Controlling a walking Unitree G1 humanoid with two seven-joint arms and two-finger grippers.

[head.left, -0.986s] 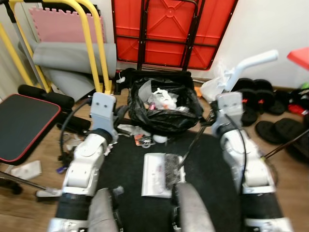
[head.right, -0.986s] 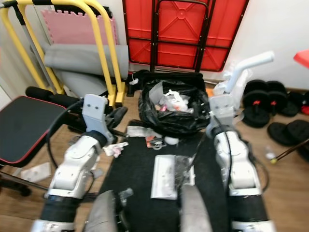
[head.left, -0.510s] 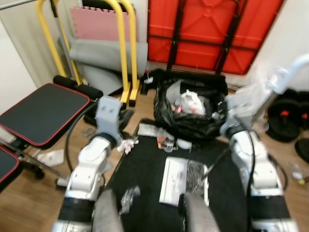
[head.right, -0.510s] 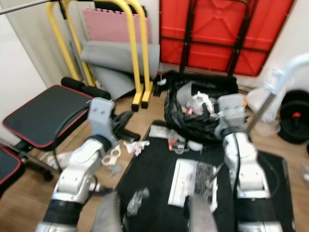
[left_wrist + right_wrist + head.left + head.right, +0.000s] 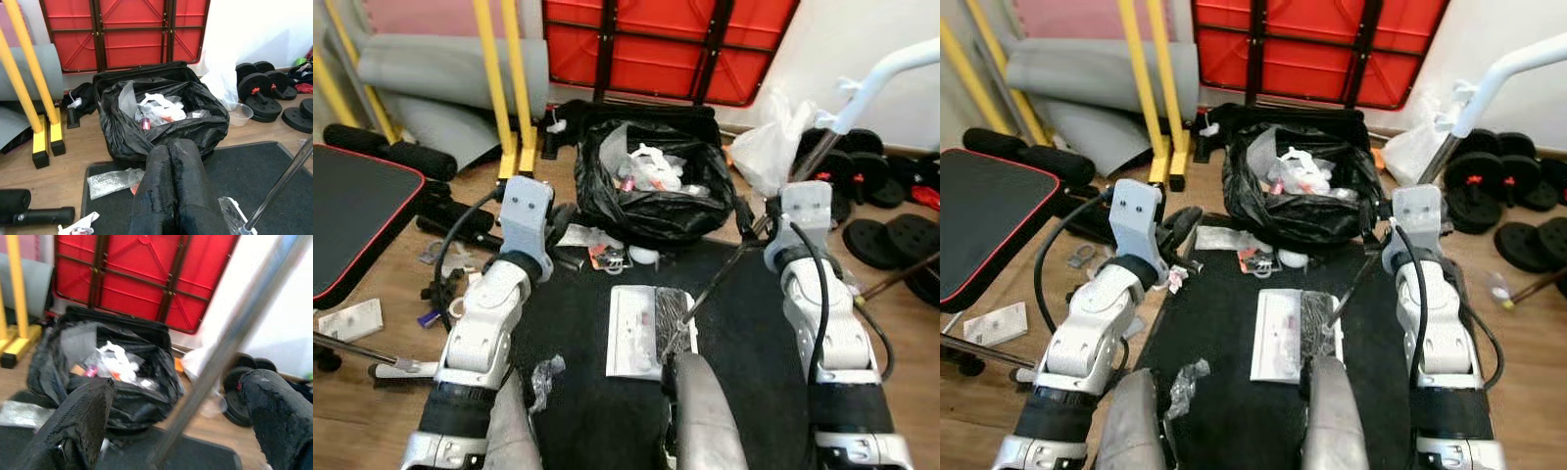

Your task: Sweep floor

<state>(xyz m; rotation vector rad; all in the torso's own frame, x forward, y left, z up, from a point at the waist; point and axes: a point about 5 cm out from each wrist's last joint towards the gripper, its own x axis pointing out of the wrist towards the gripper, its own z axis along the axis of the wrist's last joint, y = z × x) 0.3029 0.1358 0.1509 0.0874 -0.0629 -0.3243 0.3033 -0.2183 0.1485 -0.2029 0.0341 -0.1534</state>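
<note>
A broom with a metal pole (image 5: 744, 250) and a white handle (image 5: 901, 69) slants down to its dark brush head (image 5: 672, 311). The brush rests on a white dustpan (image 5: 631, 338) lying on the black mat (image 5: 754, 362). My right gripper (image 5: 176, 431) is open, and the pole (image 5: 220, 357) passes between its spread fingers (image 5: 78, 421) without being clamped. My left gripper (image 5: 171, 147) is shut on nothing and points at the open black rubbish bag (image 5: 161, 117). Wrappers (image 5: 602, 257) lie at the mat's far edge, and crumpled plastic (image 5: 546, 372) sits near my left leg.
A black weight bench (image 5: 352, 211) stands at the left, with a yellow frame (image 5: 514, 88) and grey rolled mats behind it. A red folded table (image 5: 666, 44) leans on the back wall. Weight plates (image 5: 891, 235) and a white plastic bag (image 5: 773, 147) are at the right.
The whole view swung towards the bench and back, so the camera moved. My right arm and the broom's handle have shifted relative to the dustpan.
</note>
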